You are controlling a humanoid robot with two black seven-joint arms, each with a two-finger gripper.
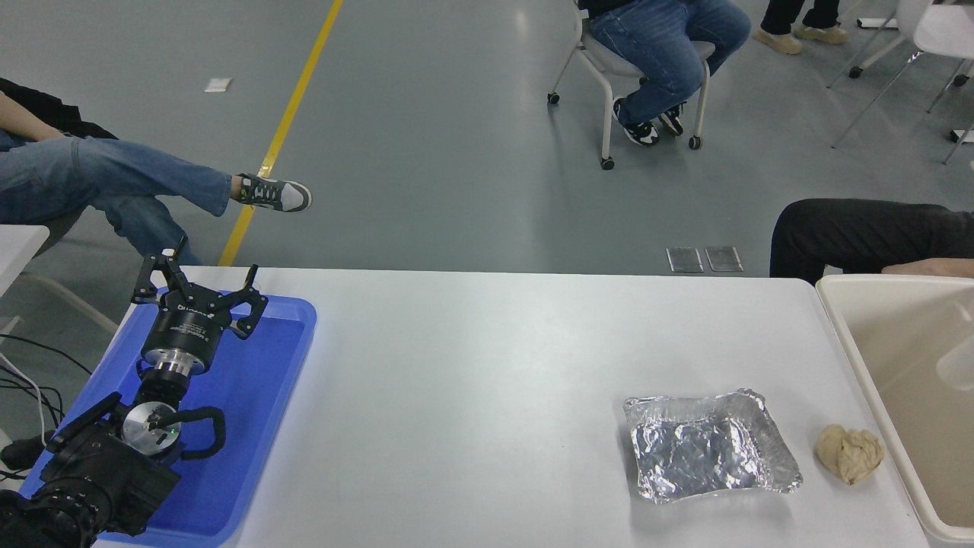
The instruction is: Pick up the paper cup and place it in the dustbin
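Note:
The dustbin, a large cream tub with a thick rim, stands at the table's right edge and is cut off by the picture. A pale whitish rounded shape is held up over it by my right gripper. It could be the paper cup, but I cannot tell. No paper cup shows on the table. My left gripper is parked at the lower left over the blue tray, open and empty. My right arm is out of view.
A blue plastic tray lies at the left under the parked arm. A crinkled foil tray and a crumpled tan paper ball lie at the front right near the dustbin. People sit beyond the table; a dark-trousered leg rests by the far right corner.

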